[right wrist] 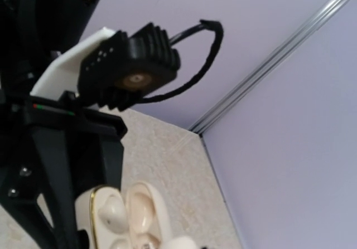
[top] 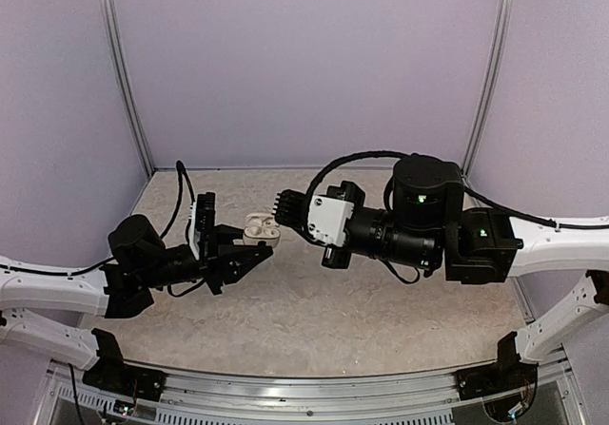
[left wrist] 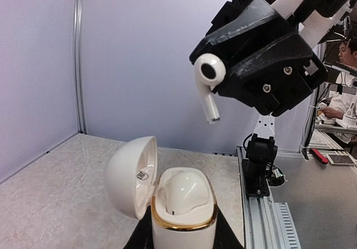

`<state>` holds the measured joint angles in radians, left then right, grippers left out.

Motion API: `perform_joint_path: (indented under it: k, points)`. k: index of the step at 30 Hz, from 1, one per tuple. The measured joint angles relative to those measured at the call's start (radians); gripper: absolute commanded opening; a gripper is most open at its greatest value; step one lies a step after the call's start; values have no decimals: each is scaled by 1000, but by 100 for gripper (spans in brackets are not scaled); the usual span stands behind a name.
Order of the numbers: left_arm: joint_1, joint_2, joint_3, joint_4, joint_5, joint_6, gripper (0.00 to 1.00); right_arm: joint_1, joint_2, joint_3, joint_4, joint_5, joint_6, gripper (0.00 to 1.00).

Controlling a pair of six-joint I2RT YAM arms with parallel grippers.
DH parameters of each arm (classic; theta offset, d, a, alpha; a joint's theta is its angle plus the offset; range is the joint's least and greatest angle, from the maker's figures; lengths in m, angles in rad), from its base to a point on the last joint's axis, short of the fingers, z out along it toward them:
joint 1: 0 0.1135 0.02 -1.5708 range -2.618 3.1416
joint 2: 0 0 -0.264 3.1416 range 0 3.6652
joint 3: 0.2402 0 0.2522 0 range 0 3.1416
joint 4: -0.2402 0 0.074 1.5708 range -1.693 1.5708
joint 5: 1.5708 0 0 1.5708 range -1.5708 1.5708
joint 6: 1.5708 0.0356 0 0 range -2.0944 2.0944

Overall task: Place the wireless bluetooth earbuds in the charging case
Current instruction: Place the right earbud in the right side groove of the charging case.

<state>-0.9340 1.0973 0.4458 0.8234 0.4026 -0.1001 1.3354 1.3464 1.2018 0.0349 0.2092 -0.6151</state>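
A white earbud point(left wrist: 207, 73), with a round head, a dark spot and a short stem pointing down, is pinched in the right gripper point(left wrist: 220, 79) above the charging case point(left wrist: 184, 221). The case is glossy white with a gold rim. It stands upright in the left gripper point(top: 257, 254) with its lid point(left wrist: 131, 176) swung open.

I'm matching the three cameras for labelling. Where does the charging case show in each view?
Top external: the charging case sits just left of centre.
Left wrist: the case is at bottom centre, with its lid open to the left.
Right wrist: the case is at the bottom edge, left of centre, partly cut off.
Shared landmark: the speckled beige tabletop, seen around the case in all three.
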Motion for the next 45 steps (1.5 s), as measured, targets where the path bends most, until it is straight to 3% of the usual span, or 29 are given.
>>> perform_joint_path:
  k: [13,45]
  points:
    - [-17,5,14,6,70,-8,0,11,13,0,31,48,-72,11]
    - [-21,11,29,5,79,-28,0,32,13,-55,65,67,-132,11]
